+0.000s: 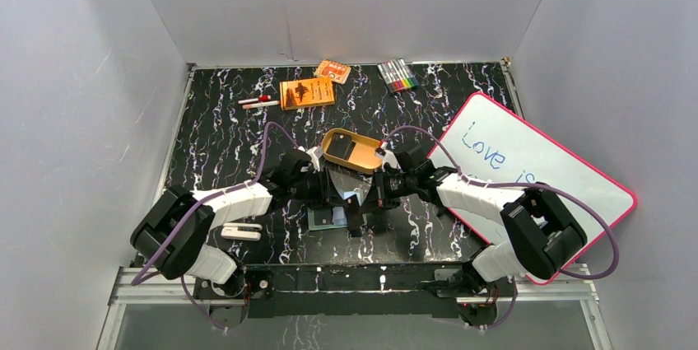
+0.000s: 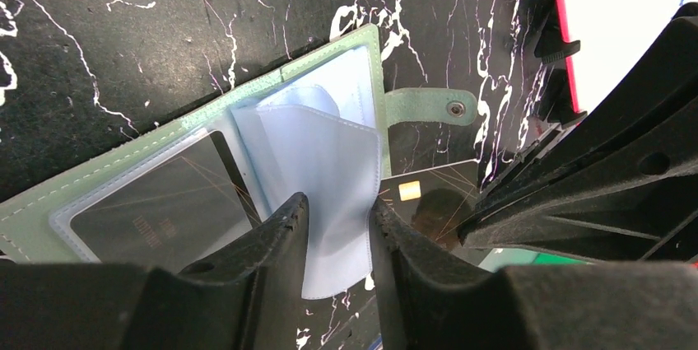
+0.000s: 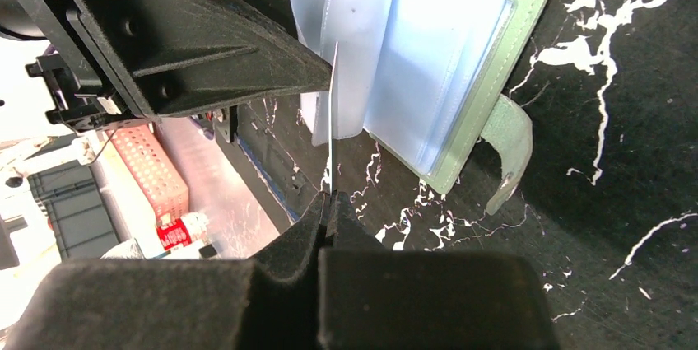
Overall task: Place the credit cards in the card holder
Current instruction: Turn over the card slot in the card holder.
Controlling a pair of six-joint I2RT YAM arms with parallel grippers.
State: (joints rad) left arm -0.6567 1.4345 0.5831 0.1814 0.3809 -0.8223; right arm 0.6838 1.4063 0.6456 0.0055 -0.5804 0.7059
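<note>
Left jaws part-open astride card holder [image 2: 329,144]; right jaws pinch credit card [image 2: 444,185].

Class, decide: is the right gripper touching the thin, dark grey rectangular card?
Touching. Right wrist view: the right gripper is shut on the thin dark card, seen edge-on.

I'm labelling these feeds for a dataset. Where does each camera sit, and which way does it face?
Top external: above and behind the robot, looking down at the table; left arm and right arm show.
Left wrist: on the left arm, looking down at the open card holder; left hand straddles a clear sleeve.
Right wrist: on the right arm, facing the card holder; right hand pinches a credit card edge-on.
Shared: both wrist views show the card holder and the other hand.
</note>
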